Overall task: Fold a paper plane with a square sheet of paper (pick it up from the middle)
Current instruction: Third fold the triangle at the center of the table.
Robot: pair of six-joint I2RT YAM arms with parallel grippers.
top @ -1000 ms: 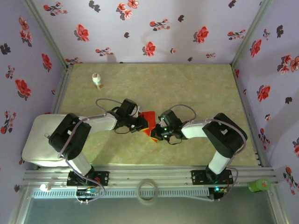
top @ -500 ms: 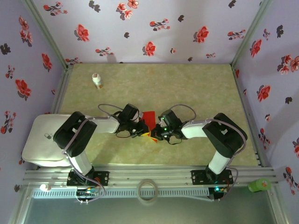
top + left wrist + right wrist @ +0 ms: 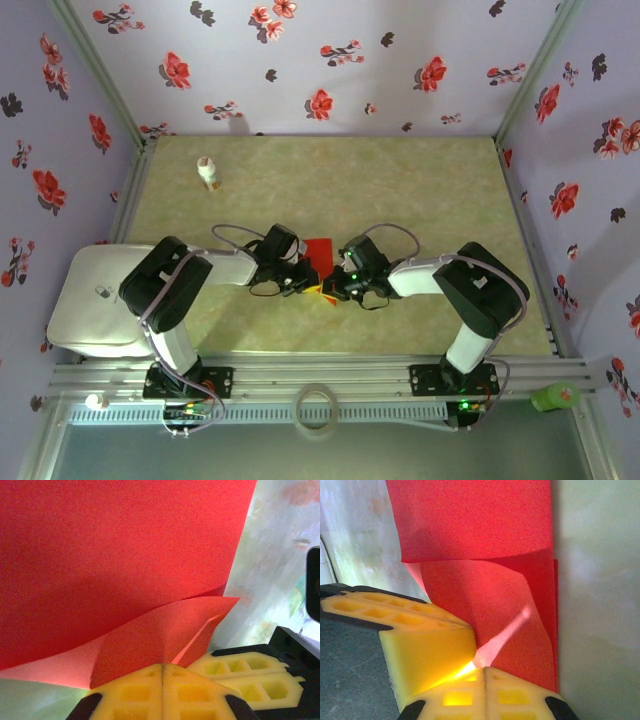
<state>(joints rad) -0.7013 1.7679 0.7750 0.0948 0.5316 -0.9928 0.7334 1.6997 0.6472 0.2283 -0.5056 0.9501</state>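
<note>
The square sheet of paper is pinched at a folded flap between the closed yellow pads of the left gripper. The right gripper clamps the same flap just beside it, its pads pressed together. The red sheet curls away from both grips, near the middle of the table.

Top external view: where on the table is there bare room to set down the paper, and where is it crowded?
Bare: the wide far band of the table between the white bottle and the right wall, and the near strip between both arm bases. Crowded: the centre, where the left gripper and right gripper clamp the red paper.
</note>
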